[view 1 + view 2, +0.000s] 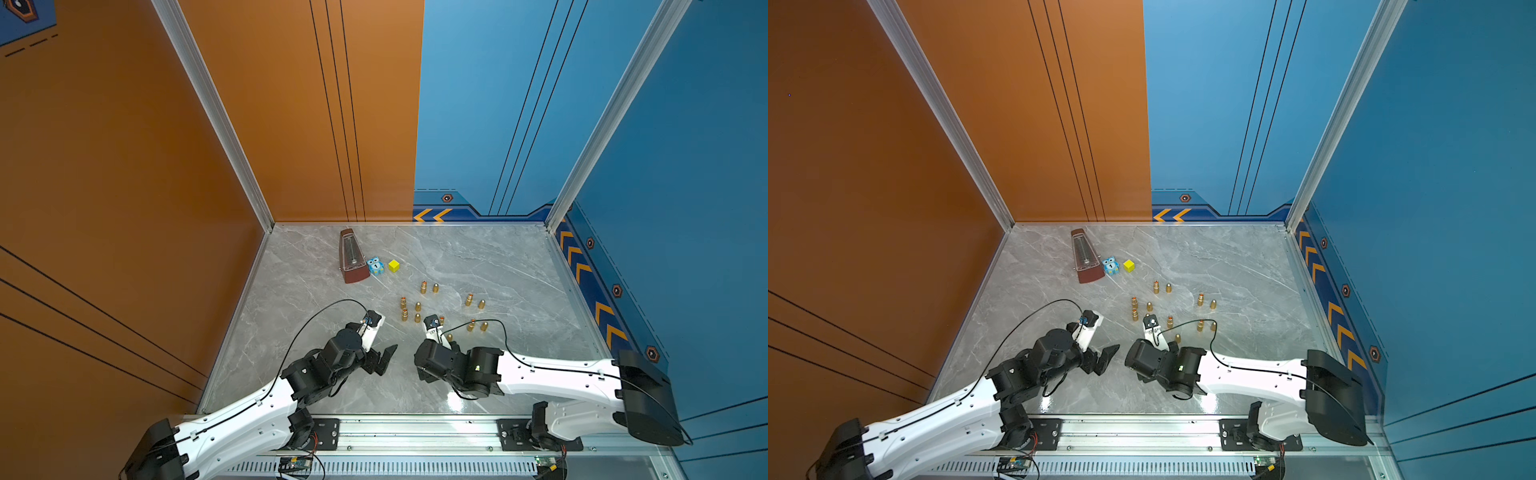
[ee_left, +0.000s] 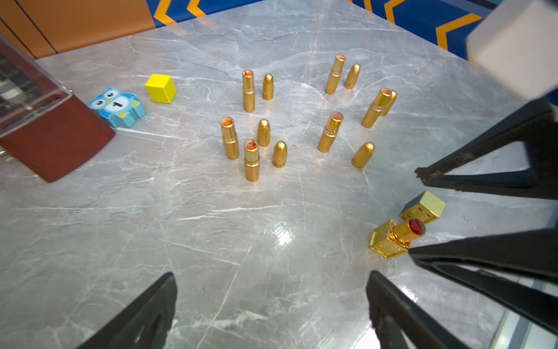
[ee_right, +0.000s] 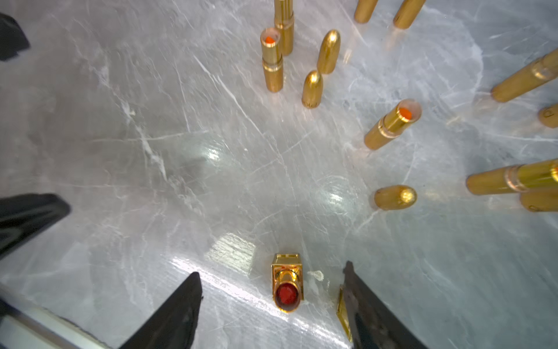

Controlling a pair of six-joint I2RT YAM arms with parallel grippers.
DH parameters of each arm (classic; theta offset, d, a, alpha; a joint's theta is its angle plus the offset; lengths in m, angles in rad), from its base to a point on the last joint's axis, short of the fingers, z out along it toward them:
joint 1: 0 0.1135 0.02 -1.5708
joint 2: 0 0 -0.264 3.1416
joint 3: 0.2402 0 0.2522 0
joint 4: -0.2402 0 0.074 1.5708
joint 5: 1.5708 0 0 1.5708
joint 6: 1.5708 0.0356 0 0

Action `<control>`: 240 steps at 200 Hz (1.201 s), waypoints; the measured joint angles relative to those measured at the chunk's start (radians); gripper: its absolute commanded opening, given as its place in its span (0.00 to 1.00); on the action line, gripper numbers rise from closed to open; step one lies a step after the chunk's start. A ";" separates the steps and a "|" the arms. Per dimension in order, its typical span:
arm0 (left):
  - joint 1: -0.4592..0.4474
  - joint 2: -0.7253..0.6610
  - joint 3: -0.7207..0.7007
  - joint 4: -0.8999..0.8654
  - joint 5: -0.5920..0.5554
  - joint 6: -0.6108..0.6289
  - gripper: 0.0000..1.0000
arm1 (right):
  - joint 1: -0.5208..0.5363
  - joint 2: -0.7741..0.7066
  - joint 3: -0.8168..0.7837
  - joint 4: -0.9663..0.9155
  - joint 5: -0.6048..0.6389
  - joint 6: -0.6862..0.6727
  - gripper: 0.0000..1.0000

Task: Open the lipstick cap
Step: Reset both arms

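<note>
A square gold lipstick (image 3: 287,284) with its red stick bared stands upright on the marble table (image 3: 151,151), between the fingers of my right gripper (image 3: 271,270), which is open and touches nothing of it. Its square gold cap (image 2: 424,208) stands off the lipstick (image 2: 389,241), right beside it; in the right wrist view only the cap's edge (image 3: 342,311) shows, close against one black finger. Both top views hide the pair under the right wrist. My left gripper (image 2: 271,274) (image 1: 384,357) hovers open and holding nothing, over bare table to the left of the right one.
Several round gold lipsticks (image 1: 424,286) and their bullet-shaped caps (image 1: 435,288) stand in pairs just beyond both grippers. Farther back are a brown metronome (image 1: 353,257), a blue owl block (image 1: 375,266) and a yellow cube (image 1: 394,266). Walls close the table on three sides.
</note>
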 measured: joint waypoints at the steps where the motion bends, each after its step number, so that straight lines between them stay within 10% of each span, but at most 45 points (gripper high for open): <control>1: 0.001 -0.001 0.002 -0.001 -0.002 0.000 0.98 | -0.001 -0.004 0.002 -0.003 0.000 -0.002 0.82; 36: 0.120 -0.020 0.098 -0.048 -0.086 -0.004 0.99 | -0.179 -0.188 0.062 -0.098 0.066 -0.078 1.00; 73: 0.352 0.037 0.180 -0.066 -0.208 -0.003 0.99 | -0.612 -0.326 0.048 -0.121 0.153 -0.195 1.00; 140: 0.738 0.341 0.151 0.160 -0.360 0.027 0.99 | -1.160 -0.201 -0.193 0.233 0.171 -0.335 1.00; 240: 0.834 0.603 0.036 0.578 -0.223 0.166 0.99 | -1.216 0.153 -0.313 0.827 0.034 -0.536 1.00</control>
